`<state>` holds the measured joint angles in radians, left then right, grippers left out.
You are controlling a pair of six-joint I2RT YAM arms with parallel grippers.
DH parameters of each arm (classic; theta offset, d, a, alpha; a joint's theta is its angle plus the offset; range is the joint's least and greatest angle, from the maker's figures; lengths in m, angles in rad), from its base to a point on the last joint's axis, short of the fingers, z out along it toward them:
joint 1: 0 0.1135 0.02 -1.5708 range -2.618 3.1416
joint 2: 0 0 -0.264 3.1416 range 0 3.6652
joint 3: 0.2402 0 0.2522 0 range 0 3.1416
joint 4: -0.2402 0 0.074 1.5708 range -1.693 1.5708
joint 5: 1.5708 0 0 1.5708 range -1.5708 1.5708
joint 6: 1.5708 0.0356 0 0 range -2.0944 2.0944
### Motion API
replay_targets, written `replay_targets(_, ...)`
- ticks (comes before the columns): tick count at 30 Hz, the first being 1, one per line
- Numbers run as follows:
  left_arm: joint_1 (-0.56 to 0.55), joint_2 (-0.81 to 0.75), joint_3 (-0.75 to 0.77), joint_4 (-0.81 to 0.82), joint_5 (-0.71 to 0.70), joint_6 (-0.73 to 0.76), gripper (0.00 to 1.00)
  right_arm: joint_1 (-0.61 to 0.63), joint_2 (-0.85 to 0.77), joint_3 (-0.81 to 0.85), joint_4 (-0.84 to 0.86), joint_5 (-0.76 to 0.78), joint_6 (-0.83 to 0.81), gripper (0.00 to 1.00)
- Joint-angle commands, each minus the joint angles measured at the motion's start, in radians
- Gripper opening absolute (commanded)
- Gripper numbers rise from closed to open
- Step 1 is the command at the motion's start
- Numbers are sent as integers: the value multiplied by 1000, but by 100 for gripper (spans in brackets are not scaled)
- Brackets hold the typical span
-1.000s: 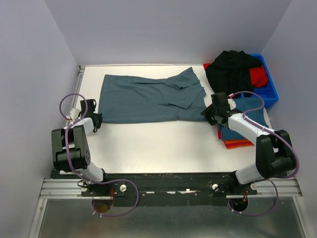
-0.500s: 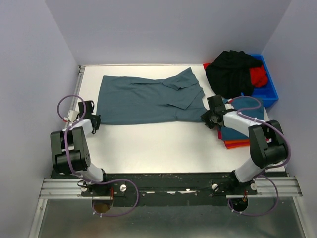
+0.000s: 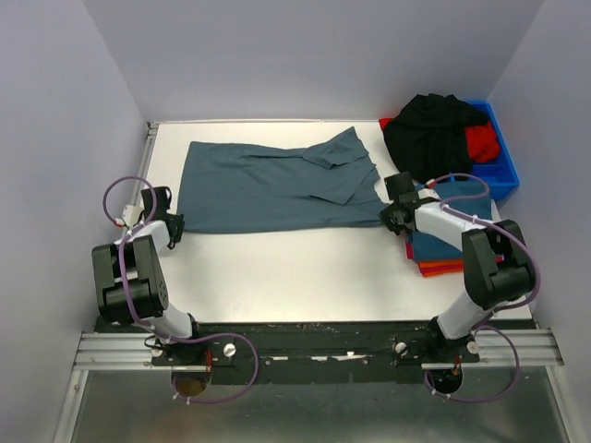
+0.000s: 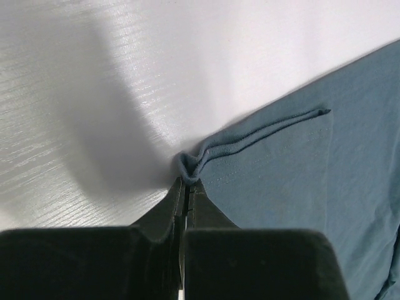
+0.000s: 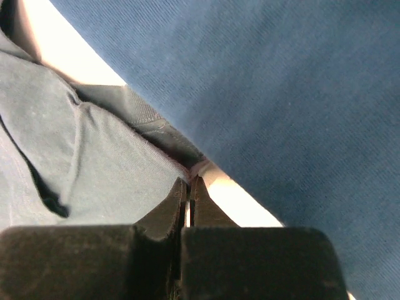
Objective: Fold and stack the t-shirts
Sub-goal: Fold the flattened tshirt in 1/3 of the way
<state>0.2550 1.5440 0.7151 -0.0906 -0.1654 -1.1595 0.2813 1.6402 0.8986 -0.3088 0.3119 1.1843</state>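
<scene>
Top external view: the slate-blue cotton t-shirt [image 3: 277, 189] lies flat on the far half of the white table [image 3: 295, 277], long axis left to right. The left gripper [image 3: 174, 221] is clamped on the bunched hem at the near-left corner; the right gripper [image 3: 389, 215] pinches the near-right corner, just beside the folded stack of blue and orange shirts [image 3: 448, 251]. Both arms reach forward, wrists low; each looks set to carry its own corner

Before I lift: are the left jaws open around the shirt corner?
No, the left gripper has its jaws shut, pinching the bunched corner of the grey-blue t-shirt.
</scene>
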Motion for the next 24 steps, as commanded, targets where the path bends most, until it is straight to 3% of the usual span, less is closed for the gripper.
replay_targets(1, 18, -28, 41, -96, -101, 37, 0, -2, -40, 31, -70, 125, -25, 1)
replay_targets(9, 16, -96, 24, -106, -95, 32, 0, -2, -138, 3, -95, 135, -66, 1)
replay_targets(17, 16, -136, 95, -208, -134, 29, 0, -2, -175, 91, -144, 127, -118, 1)
replay_targets(24, 16, -121, 27, -199, -152, 30, 0, -2, -137, -7, -122, 72, -86, 1)
